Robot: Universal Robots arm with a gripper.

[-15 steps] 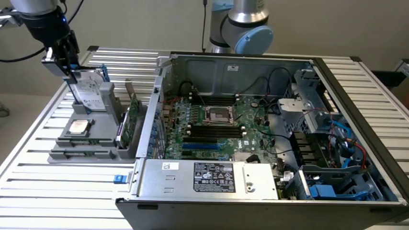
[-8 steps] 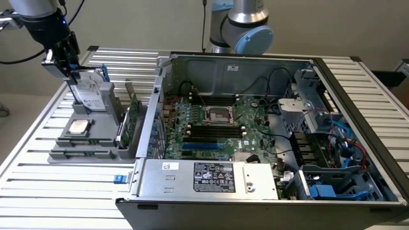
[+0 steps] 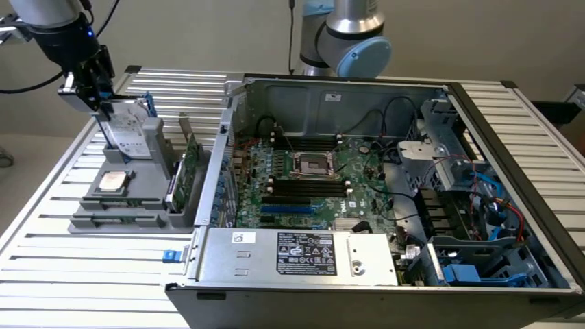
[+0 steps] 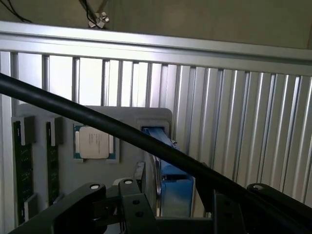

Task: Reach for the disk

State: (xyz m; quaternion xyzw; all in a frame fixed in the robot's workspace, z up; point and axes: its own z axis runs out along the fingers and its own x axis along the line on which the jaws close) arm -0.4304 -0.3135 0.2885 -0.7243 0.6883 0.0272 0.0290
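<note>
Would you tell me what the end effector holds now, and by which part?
Nothing yet: the end effector is at the top edge of the disk, still open.

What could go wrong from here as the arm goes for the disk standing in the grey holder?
1. A black cable crosses in front of the disk in the wrist view; it might snag on the blue rail.
2. The disk stands upright in the grey holder, just below the gripper; an off-centre approach could knock or jam it.
3. The CPU chip lies close by on the same holder; a bump could jolt it.
</note>
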